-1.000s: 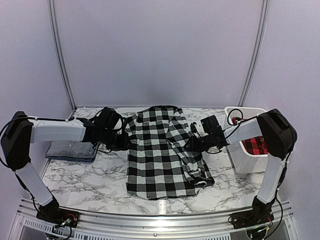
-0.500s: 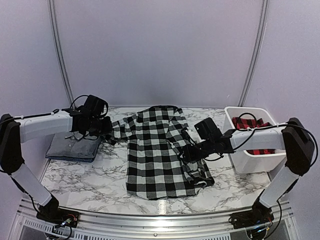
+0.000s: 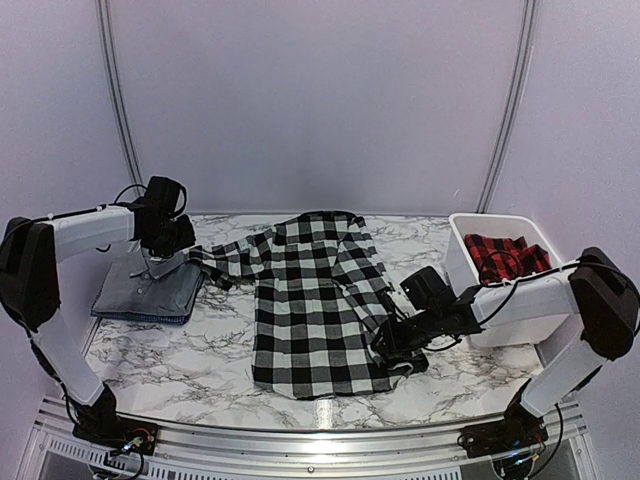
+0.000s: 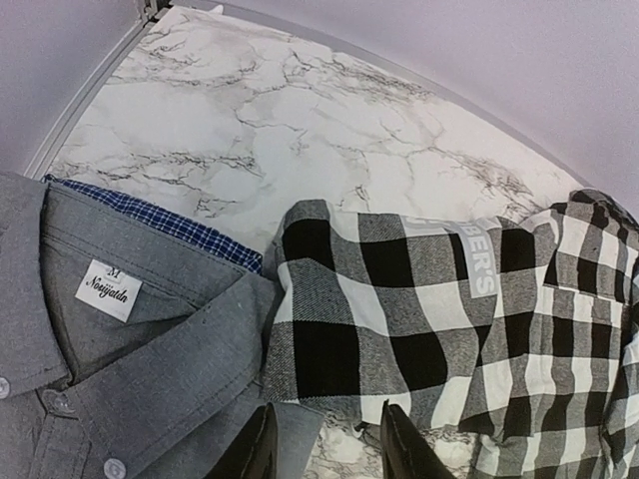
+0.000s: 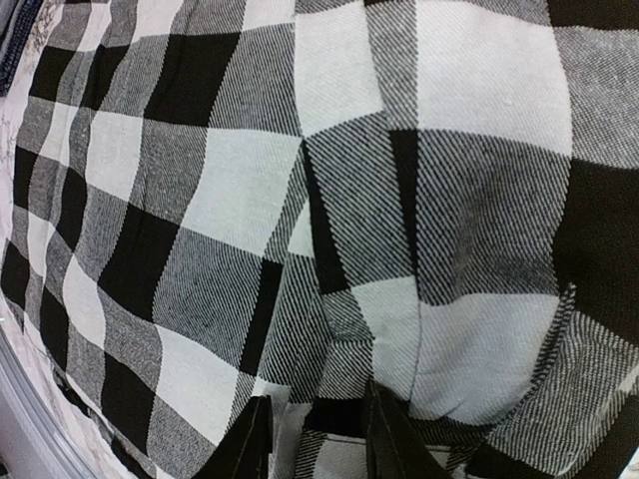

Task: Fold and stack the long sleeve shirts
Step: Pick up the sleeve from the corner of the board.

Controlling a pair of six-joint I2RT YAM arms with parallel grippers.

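Note:
The black-and-white checked shirt (image 3: 315, 310) lies spread on the marble table, its left sleeve stretched out to the left. The sleeve's cuff (image 4: 329, 329) rests against the folded grey shirt (image 3: 150, 290), which also shows in the left wrist view (image 4: 120, 349). My left gripper (image 3: 175, 250) is open and empty, its tips (image 4: 329, 449) just short of the cuff. My right gripper (image 3: 392, 340) is open, low over the bunched right sleeve at the shirt's near right, with its fingers (image 5: 384, 434) on the checked cloth (image 5: 250, 200). The red-and-black shirt (image 3: 505, 258) lies in a bin.
The white bin (image 3: 490, 218) stands at the table's right edge, close behind my right arm. A metal rail (image 3: 300, 435) runs along the near edge. The back wall rises just behind the checked shirt's collar.
My left gripper has drawn the left sleeve out to the left and let it go by the grey shirt. My right gripper has moved nearer along the right sleeve.

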